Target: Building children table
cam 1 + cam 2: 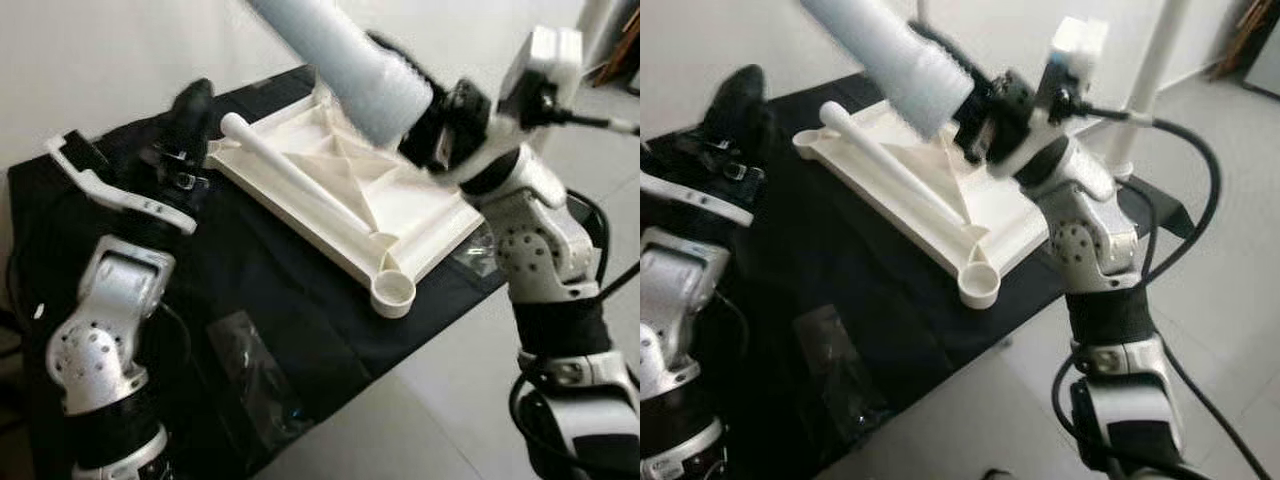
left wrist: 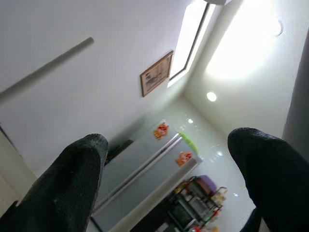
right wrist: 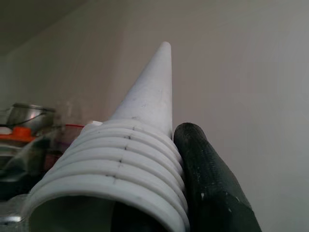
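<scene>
Leg (image 1: 345,65) in right gripper (image 1: 425,105) slants upward, threaded end nearest gripper.

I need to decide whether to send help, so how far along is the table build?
About halfway. The white tabletop lies underside up on the black-covered table, with one leg lying loose across it and the corner socket empty. In hand: the right gripper holds another leg by its threaded end, raised above the tabletop. The left gripper, open, holds nothing. Two legs already stand fitted in the far corners.

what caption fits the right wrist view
Right hand gripping a white table leg by its threaded end.
</scene>
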Tool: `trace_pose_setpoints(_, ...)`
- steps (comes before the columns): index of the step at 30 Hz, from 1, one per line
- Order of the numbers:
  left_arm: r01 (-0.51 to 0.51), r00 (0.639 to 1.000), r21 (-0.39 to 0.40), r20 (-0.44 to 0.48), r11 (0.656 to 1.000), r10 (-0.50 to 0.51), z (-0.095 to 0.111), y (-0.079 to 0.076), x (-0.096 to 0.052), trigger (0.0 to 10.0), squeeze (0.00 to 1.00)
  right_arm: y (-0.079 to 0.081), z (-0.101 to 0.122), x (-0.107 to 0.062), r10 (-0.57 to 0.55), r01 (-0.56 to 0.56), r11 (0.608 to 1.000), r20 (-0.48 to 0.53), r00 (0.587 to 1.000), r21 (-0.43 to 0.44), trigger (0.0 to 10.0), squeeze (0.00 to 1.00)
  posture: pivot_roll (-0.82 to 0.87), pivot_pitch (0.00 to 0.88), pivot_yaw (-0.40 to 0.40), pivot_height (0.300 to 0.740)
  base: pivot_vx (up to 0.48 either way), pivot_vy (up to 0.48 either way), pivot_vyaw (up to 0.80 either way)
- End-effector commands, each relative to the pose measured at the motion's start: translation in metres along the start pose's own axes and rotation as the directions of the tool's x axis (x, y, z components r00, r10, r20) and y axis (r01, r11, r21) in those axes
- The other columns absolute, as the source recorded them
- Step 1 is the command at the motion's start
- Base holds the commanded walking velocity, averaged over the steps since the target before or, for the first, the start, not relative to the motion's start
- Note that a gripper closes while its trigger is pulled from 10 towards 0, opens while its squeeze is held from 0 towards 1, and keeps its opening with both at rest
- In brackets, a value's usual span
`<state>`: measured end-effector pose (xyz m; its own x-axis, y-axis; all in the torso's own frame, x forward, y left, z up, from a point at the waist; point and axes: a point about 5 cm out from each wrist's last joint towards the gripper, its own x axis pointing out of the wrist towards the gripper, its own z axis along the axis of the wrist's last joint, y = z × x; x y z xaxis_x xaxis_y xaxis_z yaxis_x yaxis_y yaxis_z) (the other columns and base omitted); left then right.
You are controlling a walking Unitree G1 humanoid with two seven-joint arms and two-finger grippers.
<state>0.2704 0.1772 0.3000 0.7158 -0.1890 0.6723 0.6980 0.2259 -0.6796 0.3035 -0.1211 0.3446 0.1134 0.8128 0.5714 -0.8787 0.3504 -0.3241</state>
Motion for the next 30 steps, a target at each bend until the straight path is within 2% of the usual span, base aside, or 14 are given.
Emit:
trace_pose_setpoints(1, 0.051, 0.998, -0.030, 0.023, 0.998, -0.051, 0.005, -0.009, -0.002, 10.0, 0.00, 0.005, 0.002, -0.001, 0.037, -0.037, 0.999, 0.013, 0.999, 0.015, 10.0, 0.00, -0.06, 0.095, 0.085, 0.740, 0.000, 0.000, 0.00)
trace_pose_setpoints(2, 0.051, 0.998, -0.030, 0.023, 0.998, -0.051, 0.005, -0.009, -0.002, 10.0, 0.00, 0.005, 0.002, -0.001, 0.037, -0.037, 0.999, 0.013, 0.999, 0.015, 10.0, 0.00, -0.06, 0.095, 0.085, 0.740, 0.000, 0.000, 0.00)
trace_pose_setpoints(7, 0.235, 0.972, -0.068, 0.024, 0.970, -0.233, 0.016, -0.033, -0.011, 10.0, 0.00, 0.009, -0.001, -0.004, 0.049, -0.049, 0.997, 0.007, 0.999, 0.062, 10.0, 0.00, -0.06, 0.094, 0.082, 0.740, 0.000, 0.000, 0.00)
trace_pose_setpoints(9, 0.235, 0.972, -0.068, 0.024, 0.970, -0.233, 0.016, -0.033, -0.011, 10.0, 0.00, 0.009, -0.001, -0.004, 0.049, -0.049, 0.997, 0.007, 0.999, 0.062, 10.0, 0.00, -0.06, 0.094, 0.082, 0.740, 0.000, 0.000, 0.00)
trace_pose_setpoints(11, 0.294, 0.955, -0.062, -0.017, 0.954, -0.295, 0.016, -0.040, -0.016, 10.0, 0.00, 0.007, 0.001, -0.004, 0.031, -0.033, 0.996, 0.021, 0.999, 0.077, 10.0, 0.00, -0.07, 0.094, 0.078, 0.740, 0.000, 0.000, 0.00)
trace_pose_setpoints(14, 0.302, 0.952, -0.043, -0.044, 0.952, -0.304, 0.015, -0.040, -0.018, 10.0, 0.00, 0.008, 0.001, -0.004, 0.041, -0.042, 0.995, 0.015, 0.999, 0.086, 10.0, 0.00, -0.07, 0.094, 0.078, 0.740, 0.000, 0.000, 0.00)
trace_pose_setpoints(15, 0.301, 0.951, -0.047, -0.054, 0.952, -0.303, 0.014, -0.040, -0.019, 10.0, 0.00, 0.014, -0.003, -0.006, 0.096, -0.092, 0.991, -0.033, 0.995, 0.095, 10.0, 0.00, -0.07, 0.094, 0.078, 0.740, 0.000, 0.000, 0.00)
trace_pose_setpoints(17, 0.291, 0.952, -0.060, -0.078, 0.955, -0.295, 0.011, -0.040, -0.020, 10.0, 0.00, 0.033, -0.021, -0.016, 0.237, -0.218, 0.969, -0.185, 0.954, 0.114, 10.0, 0.00, -0.07, 0.095, 0.073, 0.740, 0.000, 0.000, 0.00)
trace_pose_setpoints(19, 0.291, 0.952, -0.060, -0.078, 0.955, -0.295, 0.011, -0.040, -0.020, 10.0, 0.00, 0.033, -0.021, -0.016, 0.237, -0.218, 0.969, -0.185, 0.954, 0.114, 10.0, 0.00, -0.07, 0.095, 0.073, 0.740, 0.000, 0.000, 0.00)
trace_pose_setpoints(21, 0.285, 0.952, -0.064, -0.100, 0.956, -0.291, 0.009, -0.041, -0.020, 10.0, 0.00, 0.042, -0.030, -0.023, 0.296, -0.270, 0.954, -0.259, 0.919, 0.133, 10.0, 0.00, -0.07, 0.095, 0.074, 0.740, 0.000, 0.000, 0.00)
trace_pose_setpoints(23, 0.286, 0.950, -0.068, -0.108, 0.956, -0.292, 0.009, -0.041, -0.021, 10.0, 0.00, 0.043, -0.033, -0.027, 0.312, -0.283, 0.949, -0.299, 0.902, 0.136, 10.0, 0.00, -0.07, 0.097, 0.074, 0.740, 0.000, 0.000, 0.00)
trace_pose_setpoints(29, 0.300, 0.947, -0.090, -0.097, 0.950, -0.308, 0.012, -0.044, -0.021, 10.0, 0.00, 0.040, -0.032, -0.029, 0.288, -0.258, 0.957, -0.302, 0.909, 0.136, 10.0, 0.00, -0.07, 0.100, 0.075, 0.740, 0.000, 0.000, 0.00)
trace_pose_setpoints(30, 0.304, 0.945, -0.098, -0.091, 0.948, -0.313, 0.013, -0.045, -0.021, 9.4, 0.00, 0.040, -0.032, -0.029, 0.281, -0.251, 0.959, -0.304, 0.910, 0.135, 10.0, 0.00, -0.07, 0.100, 0.075, 0.740, 0.000, 0.000, 0.00)
